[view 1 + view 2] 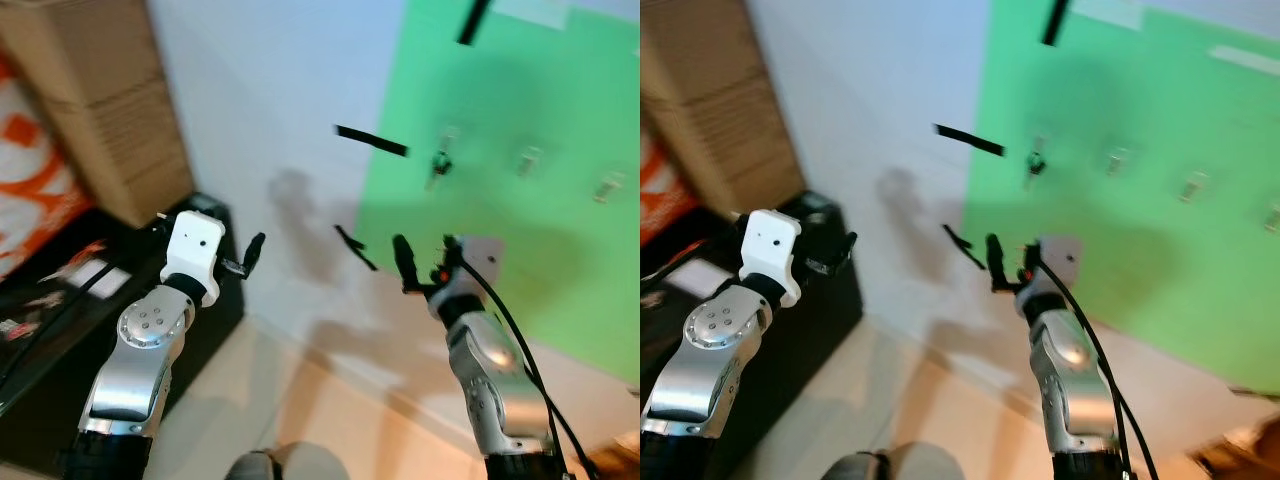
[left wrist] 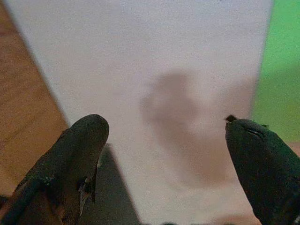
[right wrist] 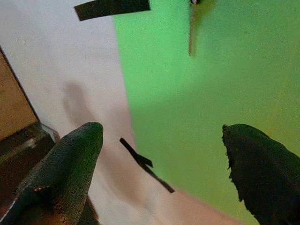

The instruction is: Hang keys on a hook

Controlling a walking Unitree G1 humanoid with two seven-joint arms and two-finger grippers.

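Note:
A bunch of keys hangs from the leftmost of four small hooks on a green sheet taped to the white wall. Three bare hooks follow to its right. My right gripper is held up below the keys and short of the wall, open, with nothing between its fingers. In the right wrist view the keys dangle above the gap. My left gripper is raised further left, open and empty, facing bare white wall.
Black tape strips hold the sheet's left edge. Stacked cardboard boxes stand at the left, with a low black cabinet below them. Pale floor lies between me and the wall.

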